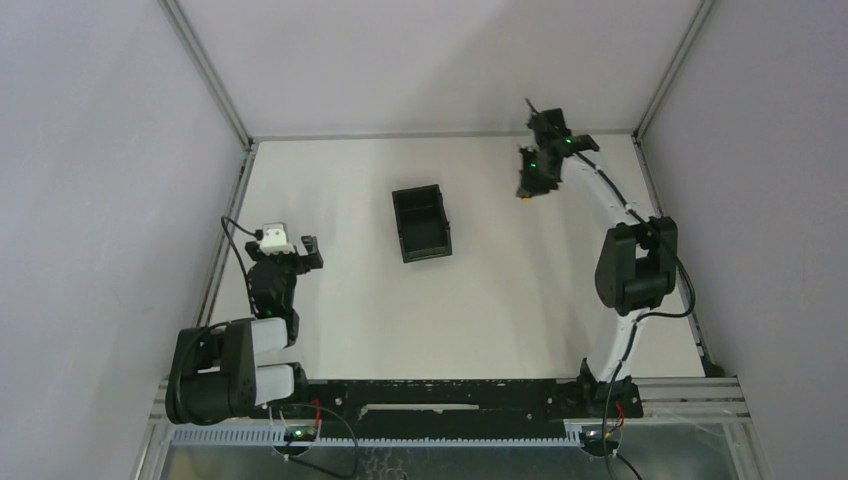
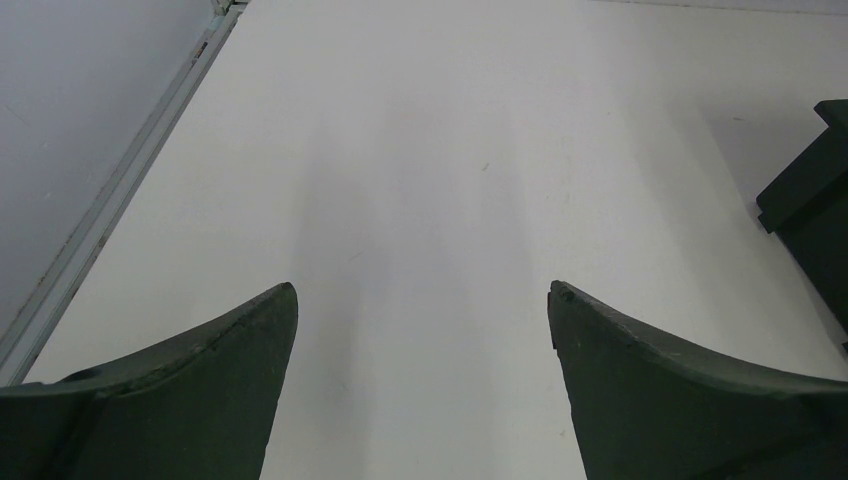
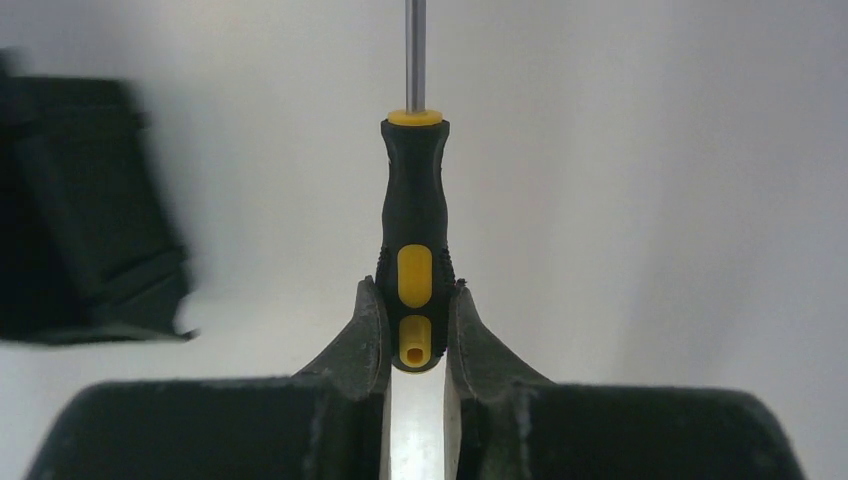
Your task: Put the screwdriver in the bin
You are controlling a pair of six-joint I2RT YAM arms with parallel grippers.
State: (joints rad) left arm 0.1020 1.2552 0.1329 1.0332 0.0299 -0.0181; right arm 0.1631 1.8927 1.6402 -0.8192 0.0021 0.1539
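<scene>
The screwdriver [image 3: 414, 220] has a black and yellow-orange handle and a thin metal shaft that runs out of the top of the right wrist view. My right gripper [image 3: 414, 300] is shut on the butt end of its handle. In the top view that gripper [image 1: 527, 186] is at the back right of the table, right of the bin [image 1: 421, 222], with a bit of orange showing at its tip. The black bin stands open near the table's middle; it shows blurred at the left of the right wrist view [image 3: 80, 240]. My left gripper [image 2: 422, 300] is open and empty over bare table at the left [image 1: 300, 250].
The white table is walled by grey panels with metal frame posts at the back corners [image 1: 247, 140]. A corner of the bin shows at the right edge of the left wrist view [image 2: 815, 200]. The table's left edge rail [image 2: 120, 190] runs beside my left gripper.
</scene>
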